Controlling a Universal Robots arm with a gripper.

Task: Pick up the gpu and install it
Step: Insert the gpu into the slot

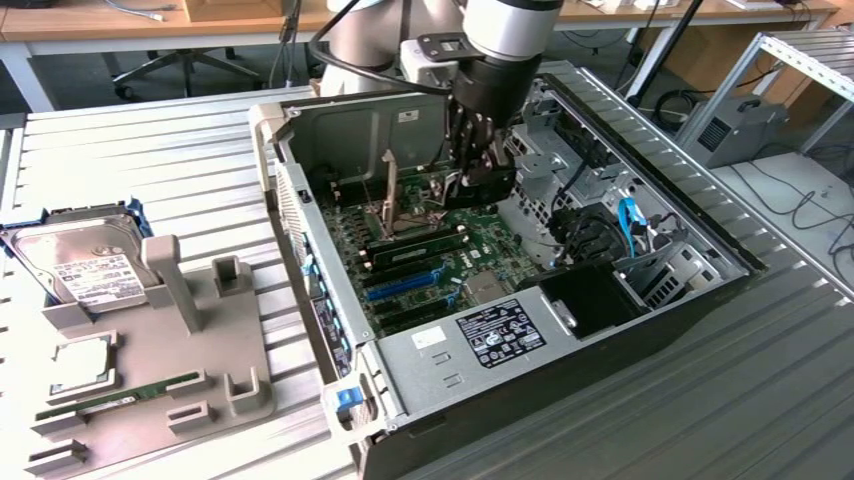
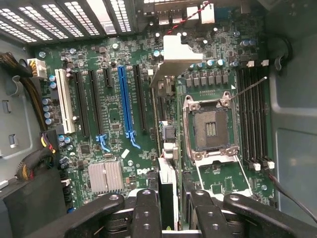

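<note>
Robot arm reaches down into an open PC case (image 1: 400, 400) lying on a ribbed metal worktop (image 1: 160, 170). The gripper (image 1: 478, 170) hangs above the motherboard (image 1: 441, 260), near the back wall of the case.

In the wrist view the gpu (image 2: 167, 124) is seen edge-on, a thin card standing upright between the black fingers (image 2: 146, 208), which are clenched on it. Its silver end bracket (image 2: 179, 57) points toward the vented rear of the case. The card hangs over the board between the black expansion slots (image 2: 140, 99) and the empty CPU socket (image 2: 210, 126); can't tell if its lower edge touches a slot.

Around it on the board: a blue slot (image 2: 124, 101) just beside the black ones, a white slot (image 2: 63, 99) further out, a silver heatsink (image 2: 105, 176) near the gripper, RAM slots (image 2: 252, 114) on the far side of the socket. Cable bundle (image 2: 29, 94) runs along one case wall.

In the exterior view, drive cage w/ blue cable (image 1: 630, 222) crowds the case at the exterior view's right; the PSU (image 1: 494, 335) w/ label sits at the near end.

On the exterior view's left, well apart from the case, a grey fixture tray (image 1: 154, 400) holds a hard drive (image 1: 80, 265), a CPU (image 1: 83, 362) and a RAM stick (image 1: 120, 398).
</note>
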